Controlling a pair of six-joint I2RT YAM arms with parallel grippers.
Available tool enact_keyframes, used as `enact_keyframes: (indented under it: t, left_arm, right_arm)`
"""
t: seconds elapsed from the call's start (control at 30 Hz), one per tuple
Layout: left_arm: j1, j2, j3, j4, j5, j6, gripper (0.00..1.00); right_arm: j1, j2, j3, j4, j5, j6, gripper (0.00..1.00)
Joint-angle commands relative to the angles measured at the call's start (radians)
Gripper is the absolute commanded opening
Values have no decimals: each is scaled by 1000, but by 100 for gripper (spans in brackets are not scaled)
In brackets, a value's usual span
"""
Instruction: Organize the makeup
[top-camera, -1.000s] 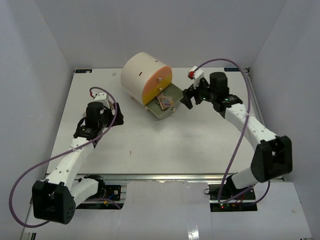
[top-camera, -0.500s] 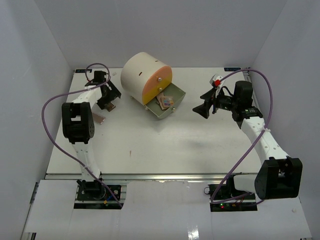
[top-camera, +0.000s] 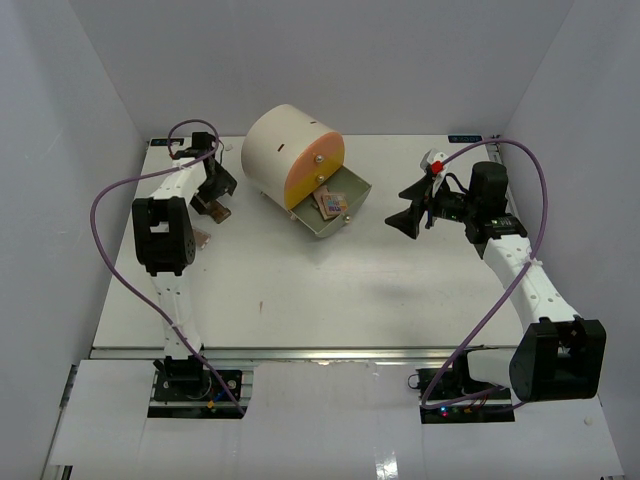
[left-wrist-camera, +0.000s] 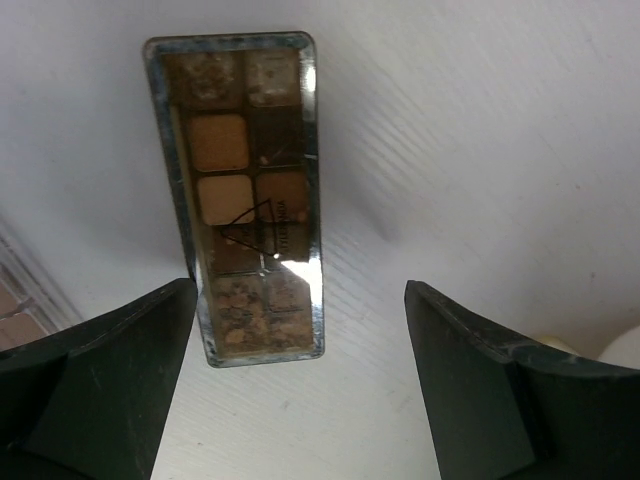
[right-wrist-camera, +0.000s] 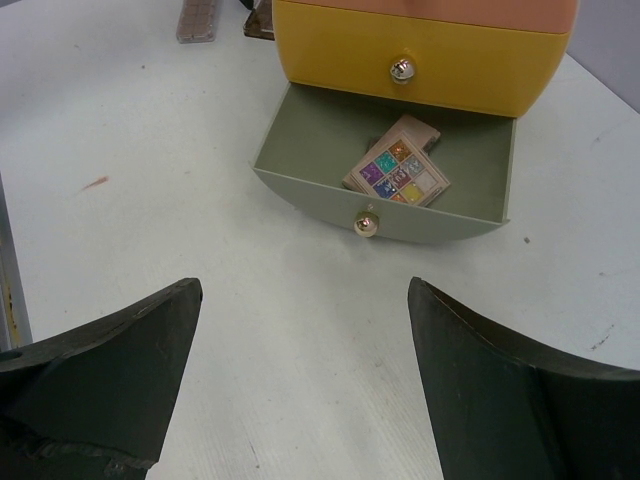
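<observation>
**Left pincer spread over loose palette; nothing yet held**

The left pincer (left-wrist-camera: 298, 288) stands spread wide and empty. Its two fingers straddle the near end of a long eyeshadow palette (left-wrist-camera: 245, 200), which lies flat on the white surface (left-wrist-camera: 480, 120), close beside the left finger and clear only of the right. This reads as alignment for a pick: the fingers are set across the palette's narrow width. The palette sits off-centre, nearer the left finger.

A flat pinkish palette (top-camera: 200, 241) lies on the surface just nearer the arm bases, apart from the first.

The right pincer (right-wrist-camera: 303, 286) is likewise wide open and carries nothing. It hovers to the right of the cream drawer unit (top-camera: 285, 145) and faces it. The lower drawer (right-wrist-camera: 320, 212) is pulled out, presumably left open to receive further items. A square colour palette (right-wrist-camera: 398, 172) already rests inside, over another flat piece.

Compared with a second ago, the left arm has reached farther back and lowered its pincer towards the surface. The right pincer has drawn back from the drawer's edge. Over the last half second the left has kept moving, while the right has barely shifted.
</observation>
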Motion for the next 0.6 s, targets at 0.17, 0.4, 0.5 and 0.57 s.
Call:
enact_keyframes:
  t: [0.17, 0.4, 0.5, 0.57]
  left_arm:
    - [5, -76, -44, -17, -66, 56, 90]
    - [46, -21, -28, 4, 51, 67, 43]
    - [52, -32, -36, 8, 54, 73, 43]
    - [60, -43, -46, 14, 58, 89, 42]
  right_arm:
    - [-6, -6, -3, 7, -14, -14, 90]
    - [-19, 3, -4, 6, -20, -6, 90]
    - [-23, 4, -5, 7, -24, -7, 90]
    - [-25, 3, -5, 8, -28, -5, 90]
